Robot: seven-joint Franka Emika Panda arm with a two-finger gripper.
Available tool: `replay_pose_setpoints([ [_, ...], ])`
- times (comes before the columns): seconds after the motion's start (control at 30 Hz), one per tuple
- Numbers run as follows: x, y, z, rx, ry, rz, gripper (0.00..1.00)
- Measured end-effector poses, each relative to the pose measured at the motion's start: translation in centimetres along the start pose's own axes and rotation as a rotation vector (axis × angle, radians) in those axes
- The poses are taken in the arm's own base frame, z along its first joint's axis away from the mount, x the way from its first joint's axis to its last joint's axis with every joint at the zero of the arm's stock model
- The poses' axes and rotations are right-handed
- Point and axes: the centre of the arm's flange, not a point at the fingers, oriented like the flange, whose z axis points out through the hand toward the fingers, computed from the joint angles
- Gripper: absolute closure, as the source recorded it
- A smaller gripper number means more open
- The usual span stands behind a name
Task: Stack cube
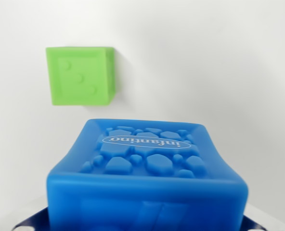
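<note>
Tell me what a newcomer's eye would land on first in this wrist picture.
The big blue cube fills the lower middle of the wrist view, very close to the camera, its upper face showing raised pebble shapes and an oval "infantino" logo. Beyond it, toward the wrist view's upper left, sits a smaller-looking green cube with three dimples on its face, apart from the blue one. Both stand out against the plain white surface.

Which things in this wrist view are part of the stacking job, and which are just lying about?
For the job:
- soft blue rubber cube with raised pebble pattern, close to the camera
- soft green rubber cube with three raised dots, apart on the white surface

Lying about:
- nothing else visible
</note>
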Motion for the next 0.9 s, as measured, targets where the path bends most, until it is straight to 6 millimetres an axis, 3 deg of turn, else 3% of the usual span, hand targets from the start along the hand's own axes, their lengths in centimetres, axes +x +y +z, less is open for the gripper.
replay_pose_setpoints([
  [0.9,-1.6,-4.5,-1.3,0.000,-0.001,-0.015,1.00],
])
